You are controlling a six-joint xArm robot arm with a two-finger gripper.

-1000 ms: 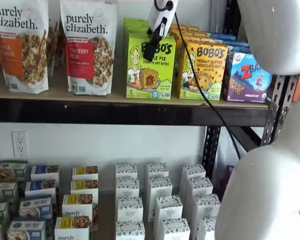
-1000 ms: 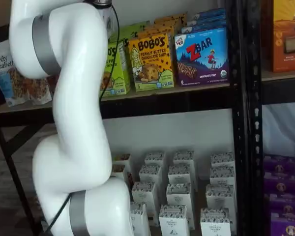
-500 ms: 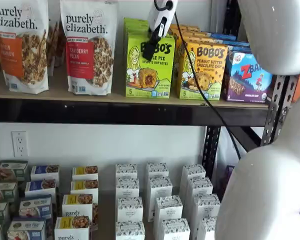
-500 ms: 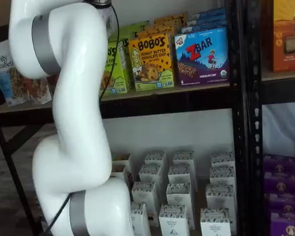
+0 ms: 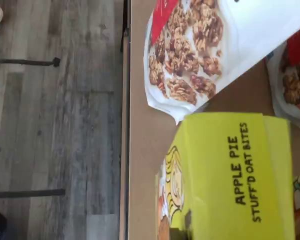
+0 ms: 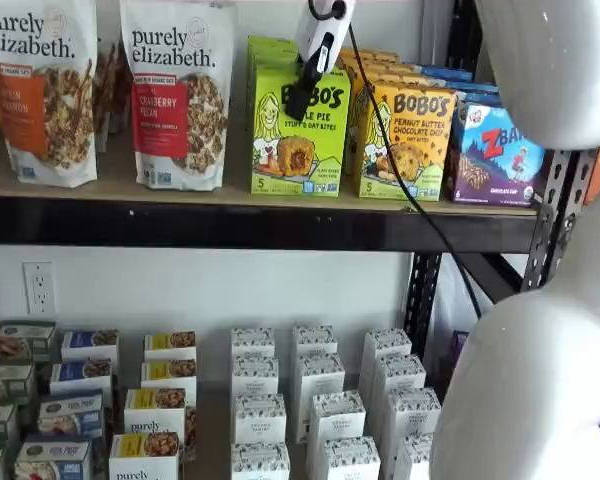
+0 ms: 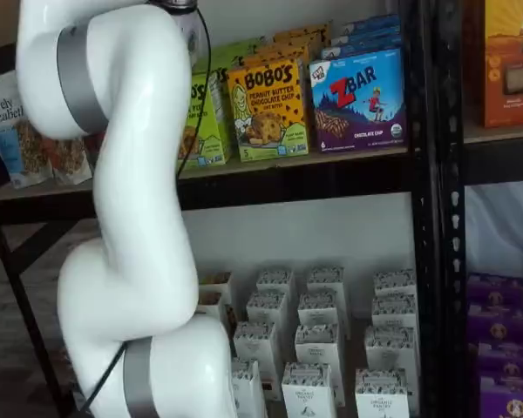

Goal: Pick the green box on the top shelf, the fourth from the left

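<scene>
Fingers side-on at green box top front; grip state unclear. Box on top shelf, between cranberry granola bag and yellow Bobo's box. Black cable crosses the latter.

Green box on top shelf: "BOBO'S", "PIE", "STUFF'D OAT BITES", "5" low on front; wrist view reads "APPLE PIE STUFF'D OAT BITES". Yellow box just right of it: "BOBO'S PEANUT BUTTER CHOCOLATE CHIP". Blue box nr shelf's right end: "ZBAR", "CHOCOLATE CHIP". Two pouches twd left end: "purely elizabeth." w/ "CRANBERRY PECAN"; other same brand, flavour cut off. Lower-shelf carton: "purely".
</scene>
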